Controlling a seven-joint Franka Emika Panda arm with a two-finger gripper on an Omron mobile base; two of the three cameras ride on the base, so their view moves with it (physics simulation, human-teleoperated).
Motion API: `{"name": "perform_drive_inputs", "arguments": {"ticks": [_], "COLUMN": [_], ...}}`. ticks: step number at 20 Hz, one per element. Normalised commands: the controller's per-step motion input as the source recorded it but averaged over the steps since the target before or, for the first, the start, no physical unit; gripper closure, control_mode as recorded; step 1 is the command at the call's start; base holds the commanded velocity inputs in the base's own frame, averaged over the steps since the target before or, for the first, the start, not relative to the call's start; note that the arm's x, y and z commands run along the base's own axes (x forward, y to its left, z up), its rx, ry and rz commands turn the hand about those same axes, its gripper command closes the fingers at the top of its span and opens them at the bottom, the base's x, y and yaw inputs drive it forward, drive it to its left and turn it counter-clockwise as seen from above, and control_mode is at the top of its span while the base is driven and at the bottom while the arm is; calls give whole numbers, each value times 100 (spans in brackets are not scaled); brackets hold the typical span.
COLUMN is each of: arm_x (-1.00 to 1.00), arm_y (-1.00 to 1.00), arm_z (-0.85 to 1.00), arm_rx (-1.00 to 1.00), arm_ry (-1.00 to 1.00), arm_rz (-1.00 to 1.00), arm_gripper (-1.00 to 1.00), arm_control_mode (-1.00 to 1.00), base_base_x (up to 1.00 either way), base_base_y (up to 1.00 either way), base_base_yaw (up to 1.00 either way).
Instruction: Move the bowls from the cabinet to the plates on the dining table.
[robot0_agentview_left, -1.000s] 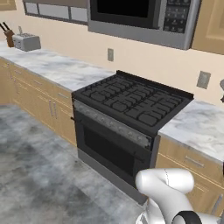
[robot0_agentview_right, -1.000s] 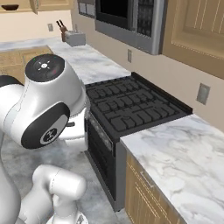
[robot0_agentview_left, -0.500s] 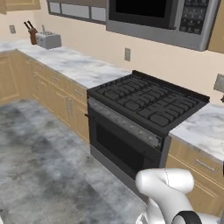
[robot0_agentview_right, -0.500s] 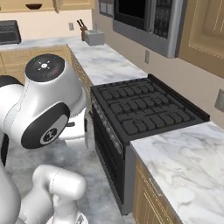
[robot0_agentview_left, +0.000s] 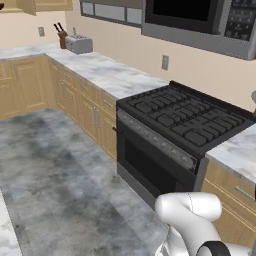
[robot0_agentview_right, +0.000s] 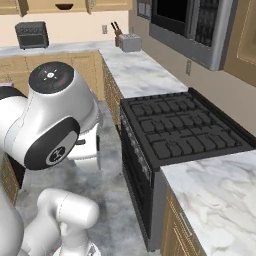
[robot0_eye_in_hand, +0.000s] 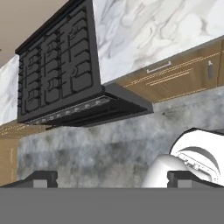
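While the end effector (robot0_eye_in_hand: 111, 177) hangs released, a black stove (robot0_agentview_left: 187, 117) fronts marble counter (robot0_agentview_right: 135, 72) with toaster (robot0_agentview_left: 79, 45).

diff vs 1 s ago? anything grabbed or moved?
Only the base moved: both base views have swung, so the black stove sits further right in the left base view, and more of the far counter with the toaster oven has come into sight. That is camera motion; nothing on the counters shifted. The claw stays open and empty.
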Motion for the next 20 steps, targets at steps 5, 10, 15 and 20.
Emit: {"name": "perform_drive_inputs", "arguments": {"ticks": [5,10,15,20], "arm_x": [0,0,0,0], "arm_y": [0,0,0,0], "arm_z": [0,0,0,0], "arm_rx": [0,0,0,0], "arm_ry": [0,0,0,0], "arm_rz": [0,0,0,0], "arm_gripper": [-100,-100,-100,-100], "arm_control_mode": [100,100,100,100], "base_base_x": [0,0,0,0], "base_base_y": [0,0,0,0], "base_base_yaw": [25,25,25,25]}}
